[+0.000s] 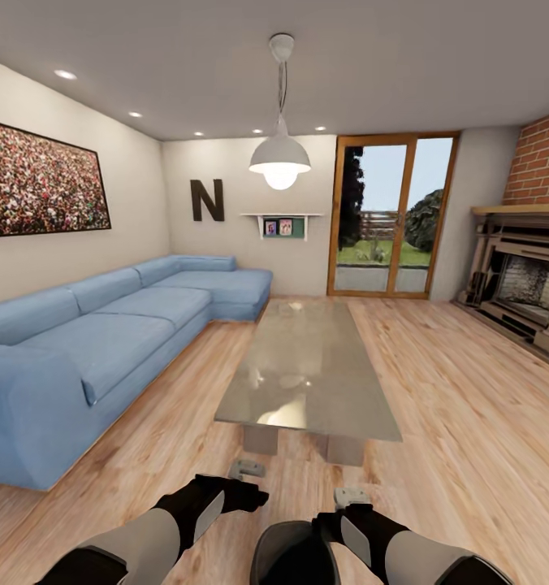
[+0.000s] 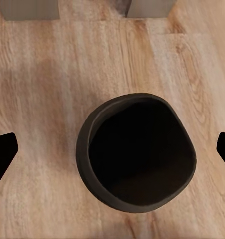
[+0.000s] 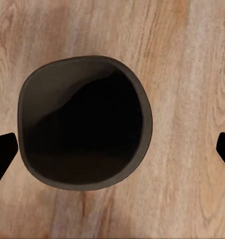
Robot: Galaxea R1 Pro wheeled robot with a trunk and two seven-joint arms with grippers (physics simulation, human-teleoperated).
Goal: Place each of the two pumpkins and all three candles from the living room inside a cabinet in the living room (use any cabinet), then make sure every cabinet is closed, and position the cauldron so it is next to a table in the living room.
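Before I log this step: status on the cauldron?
Both tools open, above the cauldron. Cauldron on wood floor, short of coffee table. Nothing in the way.

brightness: the room is evenly bright, with no dim corner
lamp: the pendant lamp (image 1: pixel 280 154) glows white at its bulb, and small recessed ceiling spots (image 1: pixel 65 75) shine along the ceiling
daylight: the glass door (image 1: pixel 392 215) shows a sunlit garden
glare: the table (image 1: pixel 307 366) top mirrors pale patches of light
shadows: soft and faint on the wood floor (image 1: pixel 461 406); in the wrist views the cauldron (image 2: pixel 137 159) mouth, between the jaws, is near black
distortion: wide-angle stretch bends the sofa (image 1: pixel 79 349) and walls toward the head view's edges
sharpness: slightly soft render, floor grain smeared; the dark fingertips (image 3: pixel 2 149) are flat silhouettes without detail
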